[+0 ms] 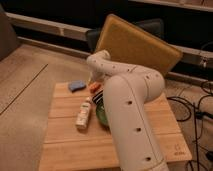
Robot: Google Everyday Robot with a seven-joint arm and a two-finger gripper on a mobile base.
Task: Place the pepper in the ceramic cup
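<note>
The robot's white arm (131, 107) fills the middle of the view and reaches across a wooden tabletop (67, 145) towards its far edge. The end effector (94, 79) points down at the end of the arm's curved wrist, right above the pepper (95, 87); whether it is open, closed or gripping cannot be told from this angle. The pepper, small and orange-red, appears to lie on the tabletop near the far edge. Just to its left sits a blue object (76, 85). Nearer the camera, a striped block (83, 113) lies lengthwise, and just beside it a green bowl (101, 115) is partly hidden behind the arm. A tan panel (137, 42) leans behind the tabletop, and dark cables (197, 107) trail on the floor at right.
</note>
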